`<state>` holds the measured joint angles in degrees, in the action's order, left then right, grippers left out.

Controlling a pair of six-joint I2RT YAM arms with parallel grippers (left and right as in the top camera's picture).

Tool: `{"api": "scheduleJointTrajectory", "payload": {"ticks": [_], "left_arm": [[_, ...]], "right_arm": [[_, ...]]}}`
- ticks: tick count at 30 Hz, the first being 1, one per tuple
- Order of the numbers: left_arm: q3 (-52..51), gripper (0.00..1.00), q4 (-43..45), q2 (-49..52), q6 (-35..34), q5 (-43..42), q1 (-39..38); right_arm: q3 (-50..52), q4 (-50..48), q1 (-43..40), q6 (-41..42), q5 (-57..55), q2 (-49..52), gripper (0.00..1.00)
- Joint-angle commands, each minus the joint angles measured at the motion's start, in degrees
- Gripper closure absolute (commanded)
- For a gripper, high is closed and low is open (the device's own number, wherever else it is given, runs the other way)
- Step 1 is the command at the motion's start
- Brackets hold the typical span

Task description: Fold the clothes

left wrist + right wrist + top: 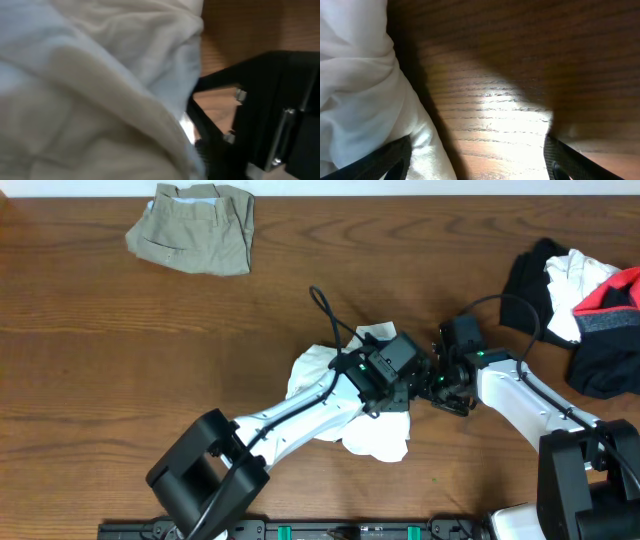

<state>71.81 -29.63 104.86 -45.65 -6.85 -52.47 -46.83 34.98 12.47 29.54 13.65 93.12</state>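
A khaki piece (195,225) lies folded far left. The white top (375,438) lies crumpled mid tabletop (100,330), left fingers (400,385) at it, clamped or not I cannot tell, right fingers (395,157) spread apart beside it. A black, white and red pile (590,320) waits unfolded at right.

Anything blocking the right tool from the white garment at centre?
Nothing visible. The right tool stands open over bare table, with the garment right beside one of its fingers. The left tool sits close by over the same garment, so the two arms could crowd each other.
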Motion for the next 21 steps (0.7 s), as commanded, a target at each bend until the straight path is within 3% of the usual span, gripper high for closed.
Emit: {"api": "scheduleJointTrajectory", "payload": {"ticks": [1,11,21], "left_arm": [[1.18,0.45,0.42,0.59,-0.07,-0.20,-0.55],[1.31,0.30,1.46,-3.67,6.84,-4.26,-0.55],[1.31,0.17,-0.79,-20.26,14.01,-4.04,-0.22]], "right_arm": [[1.55,-0.20,0.44,0.44,-0.35,3.21,0.14],[0.15,3.80,-5.14,-1.49,-0.37,3.15,0.10],[-7.96,14.21,-10.69,-5.11,-1.68,3.08,0.05]]}}
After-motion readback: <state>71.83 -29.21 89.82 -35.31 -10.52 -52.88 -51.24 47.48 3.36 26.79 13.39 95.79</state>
